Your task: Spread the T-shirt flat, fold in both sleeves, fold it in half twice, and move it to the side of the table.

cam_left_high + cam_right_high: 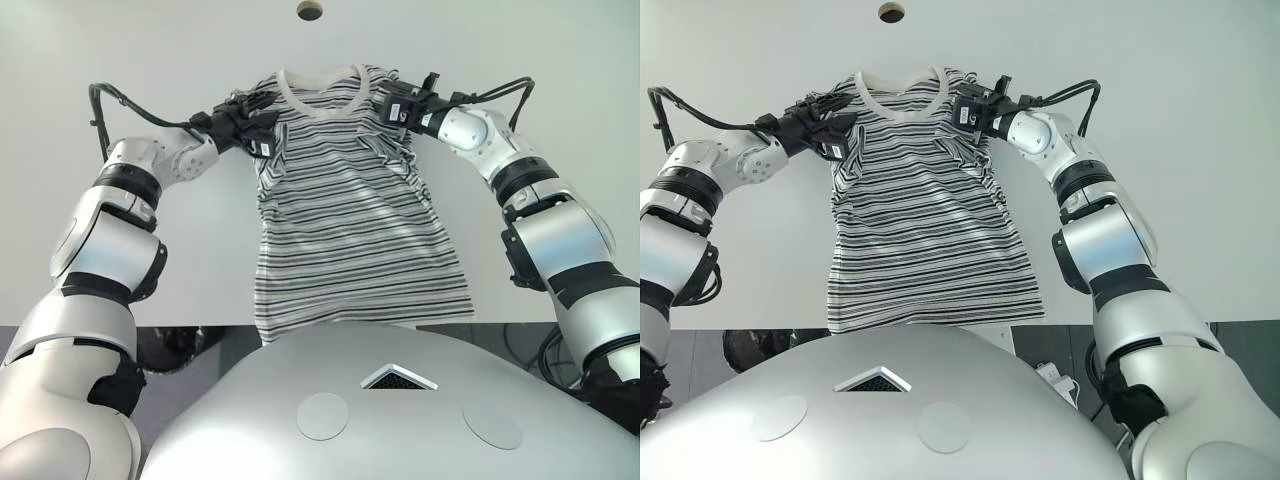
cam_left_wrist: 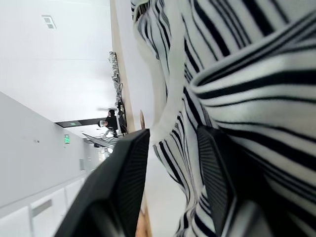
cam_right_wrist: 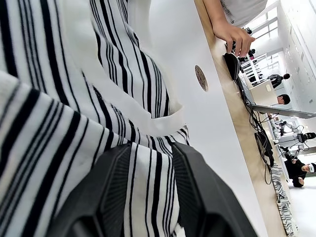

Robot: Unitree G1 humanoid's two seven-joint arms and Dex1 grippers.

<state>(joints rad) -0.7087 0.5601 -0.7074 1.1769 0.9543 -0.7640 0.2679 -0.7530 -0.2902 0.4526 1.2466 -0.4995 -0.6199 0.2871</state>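
The left pincer point(image 1: 262, 136) and right pincer point(image 1: 388, 108) each pinched a T-shirt point(image 1: 350, 230) shoulder beside the collar point(image 1: 322, 108) on the desk point(image 1: 560, 60) — an even outward pull looked best to flatten it.

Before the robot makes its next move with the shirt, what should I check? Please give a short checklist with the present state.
1. Left gripper closed on the T-shirt shoulder: ok.
2. Right gripper closed on the other shoulder: ok.
3. Shirt flat on the table: not ok, wrinkled below both shoulders.
4. Sleeves folded in: cannot tell, the grippers cover them.
5. Hem fully on the table: cannot tell, it lies at the near edge.
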